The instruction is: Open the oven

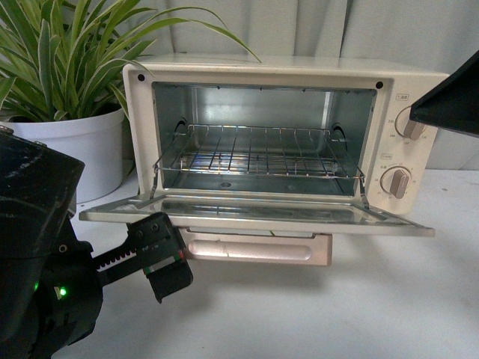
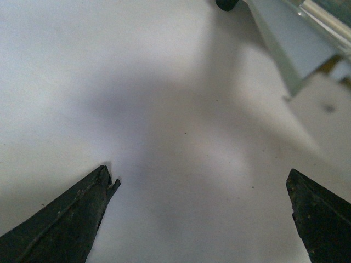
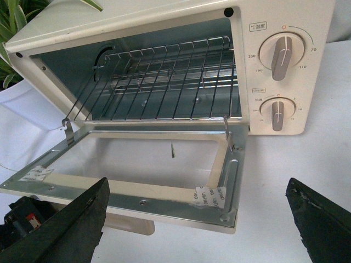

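Front view: the oven (image 1: 284, 75) sits on the white table (image 1: 337, 307), toward the back, with a leafy plant (image 1: 60, 60) in a white pot (image 1: 82, 149) just beside its left side. I read the door (image 1: 254, 217) as mostly dropped, its front edge still tilted up above level in front of the cavity, hinge arms showing at both lower corners. The wire rack (image 1: 258, 153) is drawn partway forward over the sill. The bar handle (image 1: 258, 250) shows underneath the lowered door. Two knobs sit on the right panel: the upper knob (image 1: 411, 126) is partly covered by a dark part of the right arm (image 1: 449, 97), while the lower knob (image 1: 395, 182) is in plain sight. My left arm (image 1: 37, 262) fills the lower left corner, and the left fingers (image 1: 169, 278) sit low, just under the door's left front corner; I can't tell whether they touch it. Left wrist view: those fingers are spread wide with only bare table between them, and a corner of the door plus one black foot (image 2: 226, 4) show at the far edge. Right wrist view: the right fingers (image 3: 66, 230) are also spread wide and hold nothing. They are apart from the oven, facing its open front from the knob side, with the glass window of the door showing between them.
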Motion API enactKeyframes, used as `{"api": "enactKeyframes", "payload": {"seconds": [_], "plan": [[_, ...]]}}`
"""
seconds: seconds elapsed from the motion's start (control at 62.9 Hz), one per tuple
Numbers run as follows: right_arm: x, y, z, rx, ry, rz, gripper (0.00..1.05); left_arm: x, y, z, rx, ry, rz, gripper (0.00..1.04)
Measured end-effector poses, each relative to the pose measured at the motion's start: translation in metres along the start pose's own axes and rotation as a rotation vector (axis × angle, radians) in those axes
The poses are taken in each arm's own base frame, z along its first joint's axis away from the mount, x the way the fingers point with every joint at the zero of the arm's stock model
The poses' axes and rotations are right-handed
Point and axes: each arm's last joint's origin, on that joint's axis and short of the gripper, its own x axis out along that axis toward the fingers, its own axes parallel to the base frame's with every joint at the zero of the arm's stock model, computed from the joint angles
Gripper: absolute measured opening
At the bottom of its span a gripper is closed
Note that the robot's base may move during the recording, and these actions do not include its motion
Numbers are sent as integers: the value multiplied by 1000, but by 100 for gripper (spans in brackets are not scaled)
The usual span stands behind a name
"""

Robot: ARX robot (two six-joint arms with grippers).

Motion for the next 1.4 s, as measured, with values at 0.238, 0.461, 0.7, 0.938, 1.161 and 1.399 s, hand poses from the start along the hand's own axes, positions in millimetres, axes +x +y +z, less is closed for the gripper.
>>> {"api": "enactKeyframes", "payload": {"seconds": [0.238,0.461,0.7,0.938,1.161,1.399], "plan": [[1,-4,-13,-5,38,-2,95,2,2,-6,301,-26,86,98],[2,-3,-20,-17,61,7,95,0,5,-11,520,-35,120,98],[1,-2,-25,-44,84,35,95,-15,9,-14,668,-47,89,98],[-21,-4,-32,-51,87,96,95,-62,15,-6,655,-134,-28,98],[-47,-15,-55,-39,101,124,95,-105,34,-2,549,-238,-65,98],[-72,-31,-88,0,101,127,95,-135,53,-8,484,-342,-74,98]]}}
